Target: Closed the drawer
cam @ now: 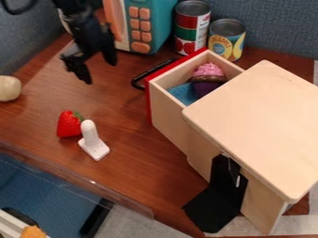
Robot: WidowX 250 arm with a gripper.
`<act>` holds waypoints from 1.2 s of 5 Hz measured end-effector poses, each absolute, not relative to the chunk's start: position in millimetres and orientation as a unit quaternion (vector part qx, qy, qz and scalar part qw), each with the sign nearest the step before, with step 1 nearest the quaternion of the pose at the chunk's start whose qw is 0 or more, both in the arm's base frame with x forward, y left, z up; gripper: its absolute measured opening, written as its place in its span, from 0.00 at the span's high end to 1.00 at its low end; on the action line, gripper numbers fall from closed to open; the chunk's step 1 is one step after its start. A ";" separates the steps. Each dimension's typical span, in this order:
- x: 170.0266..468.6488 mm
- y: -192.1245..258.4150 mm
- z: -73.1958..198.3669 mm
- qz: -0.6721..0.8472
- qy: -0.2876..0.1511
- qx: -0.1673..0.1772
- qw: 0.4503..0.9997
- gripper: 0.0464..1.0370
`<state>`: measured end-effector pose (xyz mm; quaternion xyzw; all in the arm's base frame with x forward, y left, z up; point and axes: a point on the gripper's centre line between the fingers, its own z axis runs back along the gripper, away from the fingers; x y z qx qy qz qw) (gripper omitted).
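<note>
My gripper (99,70) hangs at the upper left over the table, its two fingers spread apart with nothing between them. To its right, the wooden drawer (169,114) stands pulled out of the wooden box (258,123). A red front panel and a black handle (142,79) face the gripper's side; a stretch of table separates the gripper from the handle. Inside the drawer lie a cupcake toy (208,78) with pink top and purple base, and a blue item (182,94). The box's top hides the drawer's rear part.
A strawberry (68,124) and a white L-shaped piece (93,143) are on the table left of the drawer. Two cans (192,28) and a toy microwave (149,23) stand behind. A pale round object (9,88) sits at the left edge, and a black flap (218,200) is in front.
</note>
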<state>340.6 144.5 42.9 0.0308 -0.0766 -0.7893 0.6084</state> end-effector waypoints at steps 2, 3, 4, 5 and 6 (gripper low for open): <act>353.8 102.9 26.4 -0.791 -0.045 0.016 0.610 0.04; 355.2 93.2 26.7 -0.790 -0.044 0.010 0.611 0.04; 355.8 87.5 27.1 -0.789 -0.050 0.006 0.612 0.04; 345.3 78.0 18.3 -0.793 -0.046 -0.010 0.608 0.04; 334.9 66.2 23.5 -0.800 -0.051 -0.006 0.598 0.04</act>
